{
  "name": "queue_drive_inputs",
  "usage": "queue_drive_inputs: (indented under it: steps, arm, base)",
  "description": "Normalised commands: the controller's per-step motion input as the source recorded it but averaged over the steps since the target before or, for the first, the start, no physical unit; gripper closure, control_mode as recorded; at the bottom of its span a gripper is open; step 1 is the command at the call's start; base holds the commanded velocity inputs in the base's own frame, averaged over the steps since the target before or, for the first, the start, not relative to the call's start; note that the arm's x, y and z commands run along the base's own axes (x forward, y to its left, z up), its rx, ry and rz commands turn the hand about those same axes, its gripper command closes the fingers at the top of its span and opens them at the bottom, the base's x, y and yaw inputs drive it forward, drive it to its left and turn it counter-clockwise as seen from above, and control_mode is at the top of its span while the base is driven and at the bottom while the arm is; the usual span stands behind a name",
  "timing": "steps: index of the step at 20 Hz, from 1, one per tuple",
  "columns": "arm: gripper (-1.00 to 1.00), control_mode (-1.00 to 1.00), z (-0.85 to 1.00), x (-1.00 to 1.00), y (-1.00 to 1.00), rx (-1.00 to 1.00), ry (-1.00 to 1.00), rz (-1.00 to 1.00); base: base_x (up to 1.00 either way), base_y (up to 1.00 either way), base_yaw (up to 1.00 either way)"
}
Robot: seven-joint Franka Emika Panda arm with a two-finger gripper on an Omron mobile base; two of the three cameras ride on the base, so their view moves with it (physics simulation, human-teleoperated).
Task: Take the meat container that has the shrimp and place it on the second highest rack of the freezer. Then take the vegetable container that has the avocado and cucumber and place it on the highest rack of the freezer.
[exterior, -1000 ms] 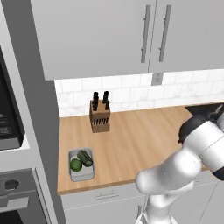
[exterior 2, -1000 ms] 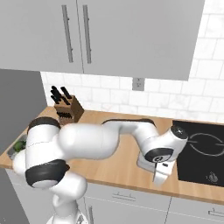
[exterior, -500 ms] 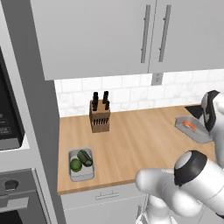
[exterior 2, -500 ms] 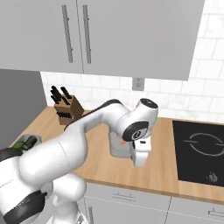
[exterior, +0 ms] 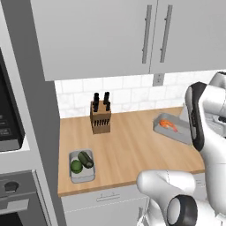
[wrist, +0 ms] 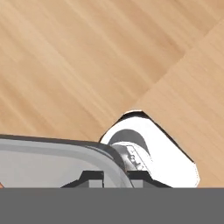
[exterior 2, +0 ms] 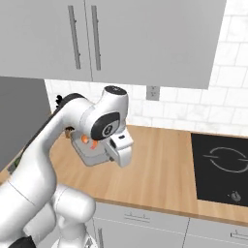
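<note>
The grey meat container (exterior: 169, 129) with the orange shrimp (exterior: 167, 124) hangs a little above the wooden counter (exterior: 128, 150), right of its middle. My gripper (wrist: 114, 176) is shut on the container's rim (wrist: 87, 151). From the right base the container (exterior 2: 89, 150) sits just left of the hand, with the shrimp (exterior 2: 85, 139) inside. The vegetable container (exterior: 82, 167) rests at the counter's front left corner and holds the green avocado (exterior: 76, 166) and the dark cucumber (exterior: 86, 159). The freezer and its racks are out of view.
A knife block (exterior: 100, 118) stands at the back of the counter by the tiled wall. Grey upper cabinets (exterior: 132, 35) hang overhead. A black cooktop (exterior 2: 225, 167) lies to the right. The black microwave (exterior: 9, 117) and oven column bound the counter's left end.
The arm has swung left, carrying the shrimp container from beside the cooktop to over the counter. The vegetable container has not moved.
</note>
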Motion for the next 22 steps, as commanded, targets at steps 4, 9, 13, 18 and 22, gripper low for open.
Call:
queue_drive_inputs:
  steps: [4, 9, 13, 18, 22]
  arm:
    - [1.00, -1.00, 0.99, -0.15, 0.81, 0.00, -0.08, 0.42]
    - [1.00, -1.00, 0.83, -0.43, 0.58, 0.00, -0.10, 0.37]
    - [1.00, -1.00, 0.61, -0.49, 0.41, 0.03, -0.05, 0.30]
    - [1.00, -1.00, 0.28, -0.41, 0.51, 0.02, -0.02, 0.23]
    - [1.00, -1.00, -0.05, 0.02, 0.18, 0.03, 0.00, 0.10]
  base:
    - [0.00, 0.00, 0.00]
    - [0.00, 0.00, 0.00]
    - [0.00, 0.00, 0.00]
    - [0.00, 0.00, 0.00]
    - [0.00, 0.00, 0.00]
